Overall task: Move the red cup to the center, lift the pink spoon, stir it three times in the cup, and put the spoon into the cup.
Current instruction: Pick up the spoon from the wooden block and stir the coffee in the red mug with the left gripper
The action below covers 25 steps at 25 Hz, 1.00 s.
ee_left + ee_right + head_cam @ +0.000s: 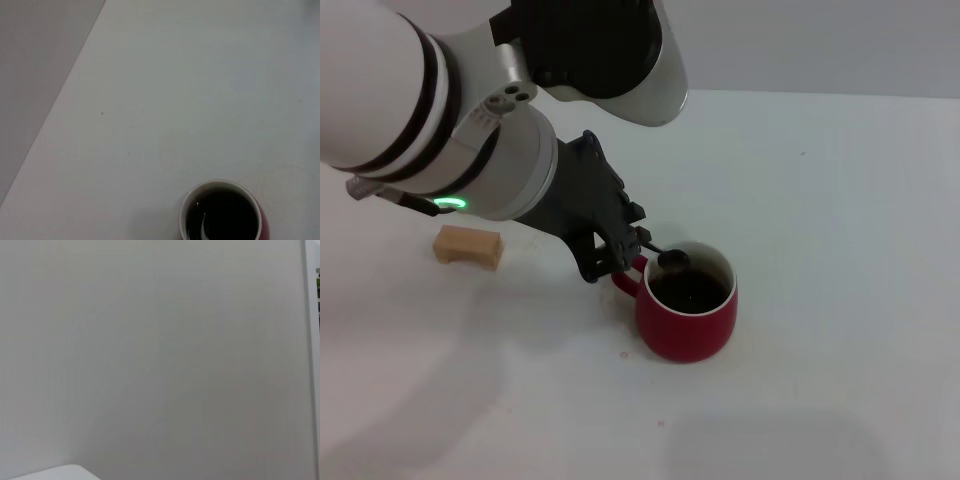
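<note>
Holding dark brown liquid, the red cup (687,307) sits mid-table; the left gripper (638,250), jaws clamped on the pink spoon (670,258), dips it inside.

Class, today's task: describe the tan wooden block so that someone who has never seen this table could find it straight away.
Start at the white table and find the red cup of dark liquid near its middle. Look to the robot's left of it, past the left claw at the cup's rim. The tan wooden block lies there alone, pale and boxy, unlike the round cup.
</note>
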Tool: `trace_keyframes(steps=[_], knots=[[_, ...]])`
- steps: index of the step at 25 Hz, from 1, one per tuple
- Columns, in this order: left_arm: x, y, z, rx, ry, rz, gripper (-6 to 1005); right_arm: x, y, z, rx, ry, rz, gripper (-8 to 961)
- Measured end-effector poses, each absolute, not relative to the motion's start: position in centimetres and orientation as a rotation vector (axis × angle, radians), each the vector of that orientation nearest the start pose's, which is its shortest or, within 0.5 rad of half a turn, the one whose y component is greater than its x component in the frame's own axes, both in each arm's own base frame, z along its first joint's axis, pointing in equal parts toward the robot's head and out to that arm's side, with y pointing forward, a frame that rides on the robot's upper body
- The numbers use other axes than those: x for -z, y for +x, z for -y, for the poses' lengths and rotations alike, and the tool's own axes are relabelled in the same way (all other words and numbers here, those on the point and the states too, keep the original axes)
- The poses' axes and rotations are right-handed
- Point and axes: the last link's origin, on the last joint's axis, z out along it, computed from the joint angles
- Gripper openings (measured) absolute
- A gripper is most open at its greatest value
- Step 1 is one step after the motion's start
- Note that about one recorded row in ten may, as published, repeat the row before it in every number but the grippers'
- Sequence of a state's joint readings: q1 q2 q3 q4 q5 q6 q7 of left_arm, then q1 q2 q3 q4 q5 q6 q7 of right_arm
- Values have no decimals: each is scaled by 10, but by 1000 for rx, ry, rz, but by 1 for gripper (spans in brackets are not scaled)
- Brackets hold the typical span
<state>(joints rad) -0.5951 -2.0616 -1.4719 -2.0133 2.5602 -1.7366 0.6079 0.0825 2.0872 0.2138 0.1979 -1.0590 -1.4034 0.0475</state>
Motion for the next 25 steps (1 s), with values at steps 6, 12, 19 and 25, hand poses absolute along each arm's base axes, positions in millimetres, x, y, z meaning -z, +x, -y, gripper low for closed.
trace_keyframes(steps=[6, 12, 19, 25], knots=[[-18, -53, -289, -421, -2715, 17, 128, -35, 446, -154, -390, -851, -793, 0], [-13, -55, -288, -428, -2726, 13, 128, -36, 445, -157, -396, -855, -789, 0], [-9, -56, -289, -433, -2735, 16, 128, -37, 444, -161, -402, -860, -784, 0], [-6, -60, -293, -437, -2738, 29, 128, -36, 444, -161, -402, -862, -784, 0]])
